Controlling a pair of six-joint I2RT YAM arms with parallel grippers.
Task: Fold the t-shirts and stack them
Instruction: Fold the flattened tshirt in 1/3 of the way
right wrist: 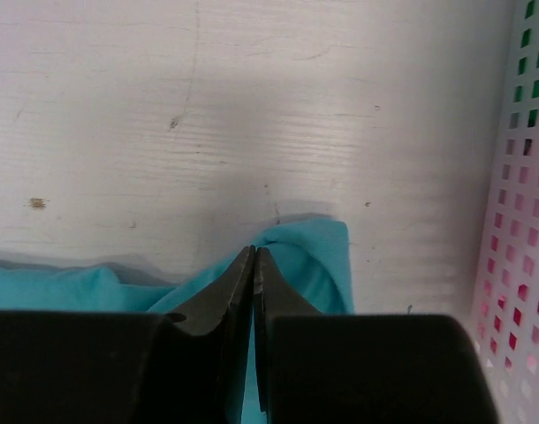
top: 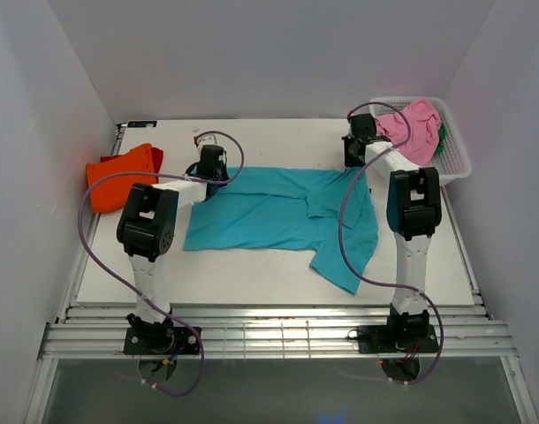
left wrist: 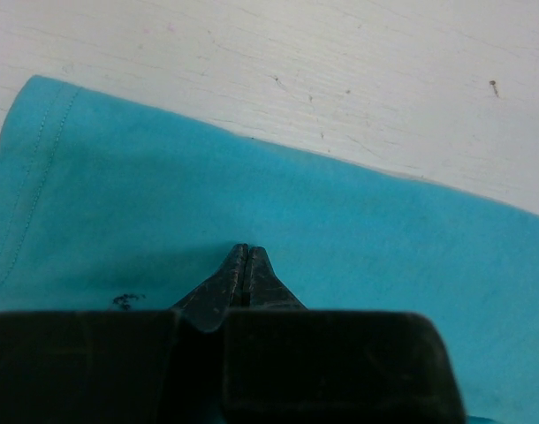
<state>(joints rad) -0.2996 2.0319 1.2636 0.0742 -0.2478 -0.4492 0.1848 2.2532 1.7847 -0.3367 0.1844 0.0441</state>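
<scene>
- The soft, plain teal t-shirt (top: 269, 212) lies spread across the middle of the white wooden table (top: 252, 276). Its body is mostly flat, while 1 part on the right trails toward the near edge in a loose flap.
- The left gripper (left wrist: 246, 256) sits on the cloth near the shirt's far left corner with its black fingers pressed together. The fabric under it looks flat, so I cannot say whether any is nipped between them.
- The right gripper (right wrist: 254, 256) is at the far right corner, just beside the white plastic lattice basket (top: 459, 161). Its fingers are closed on a bunched lip of teal fabric.
- A bright orange t-shirt (top: 119, 177) rests folded at the table's left edge, well apart from the teal one. A crumpled pink t-shirt (top: 417, 124) fills the basket, with a scrap of green cloth (top: 441, 144) beside it.
- The teal shirt should be light, limp and stretchy, so it will sag and crease wherever it is unsupported.
- The best holds are probably the hems and corners, with 2 matched grips at once so that the edge stays taut through a fold.
- A 1-sided pull would likely drag the shirt askew, or slip from a shallow pinch.
</scene>
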